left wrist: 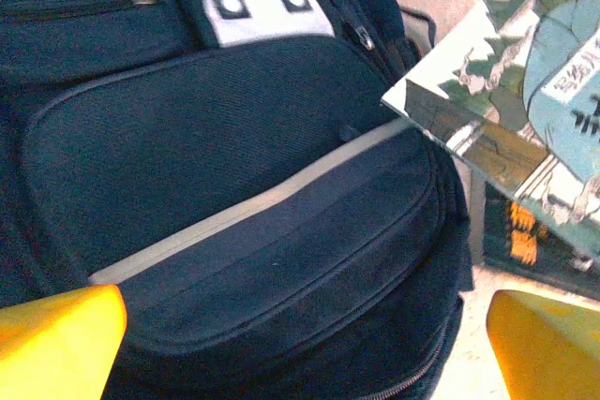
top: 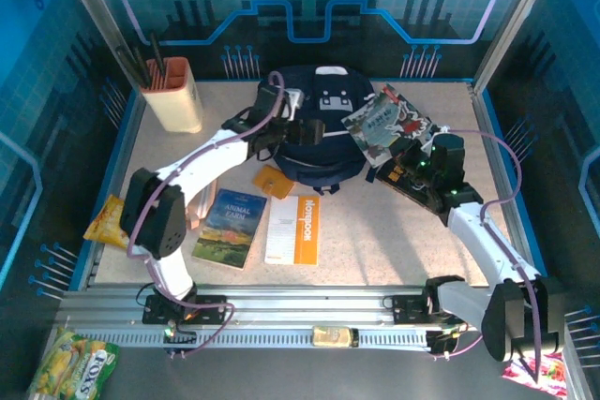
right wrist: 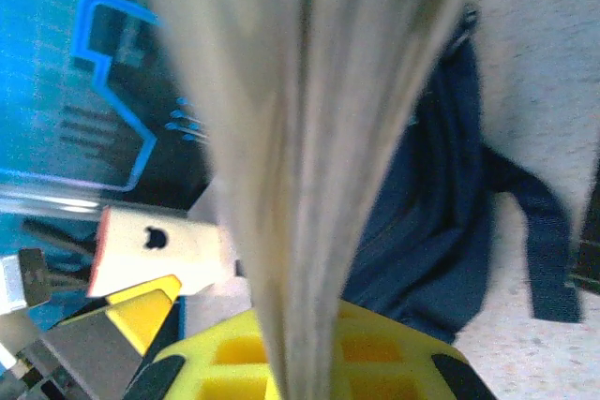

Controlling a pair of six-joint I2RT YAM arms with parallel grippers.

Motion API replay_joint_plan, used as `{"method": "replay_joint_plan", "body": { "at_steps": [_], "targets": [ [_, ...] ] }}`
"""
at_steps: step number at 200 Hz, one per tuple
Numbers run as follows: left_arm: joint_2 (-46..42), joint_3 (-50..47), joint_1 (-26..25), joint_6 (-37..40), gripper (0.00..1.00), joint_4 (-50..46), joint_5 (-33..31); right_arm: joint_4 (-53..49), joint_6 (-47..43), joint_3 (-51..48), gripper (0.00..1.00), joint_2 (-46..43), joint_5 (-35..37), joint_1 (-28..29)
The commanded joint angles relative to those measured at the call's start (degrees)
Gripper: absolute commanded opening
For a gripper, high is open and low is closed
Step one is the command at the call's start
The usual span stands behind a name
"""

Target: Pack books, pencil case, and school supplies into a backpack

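**Top view with both wrist views.** The left arm is extended forward and inward from its base, and the left hand point(top: 298, 131) is held over the left half of the large navy-blue fabric backpack point(top: 328, 142). The backpack lies flat at the back centre of the counter point(top: 375, 241). This hand is released: its yellow fingertips point(left wrist: 56, 339) are seen wide apart above the pale-striped front pocket point(left wrist: 244, 208), with nothing between them. Whether they touch the fabric cannot be told.

The right arm is bent up from the right. The right hand point(top: 401, 168) is clenched on the lower edge of the teal-and-red cartoon-cover paperback point(top: 384, 124), which is held aloft and tilted over the backpack's right edge. In the right wrist view the book is seen edge-on and blurred.

Two further books lie flat side by side in front of the backpack: the blue-green landscape "Animal Farm" paperback point(top: 228, 227) and the white-and-orange notebook point(top: 293, 229). A small flat orange item point(top: 272, 180) lies between them and the backpack. A beige holder of dark pens point(top: 173, 93) stands at the back left corner. A yellow snack packet point(top: 108, 222) lies at the left edge, beside the left arm.
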Motion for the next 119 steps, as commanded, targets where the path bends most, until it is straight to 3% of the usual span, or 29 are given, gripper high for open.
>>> {"method": "replay_joint_plan", "body": {
  "at_steps": [1, 21, 53, 82, 119],
  "targets": [
    [4.95, 6.47, -1.48, 13.27, 0.99, -7.79, 2.46, -5.94, -2.42, 3.39, 0.01, -1.20, 1.73, -2.20],
    [10.38, 11.97, -2.97, 19.99, 0.95, -11.98, 3.76, -7.76, -2.90, 3.42, 0.01, -1.95, 1.96, -3.70],
    [19.19, 23.04, -5.03, 32.63, 0.80, -22.24, 0.31, -9.97, -2.92, 2.53, 0.01, -4.37, 2.50, -5.02],
    [24.56, 30.27, -5.17, 38.96, 0.66, -27.18, -3.19, -11.87, -4.14, 2.97, 0.02, -5.07, 1.11, -5.76],
    [29.52, 37.40, -5.19, 42.32, 0.68, -33.75, -4.29, -11.23, -3.83, 2.50, 0.02, -5.18, -0.54, -6.44]
  ]
}}
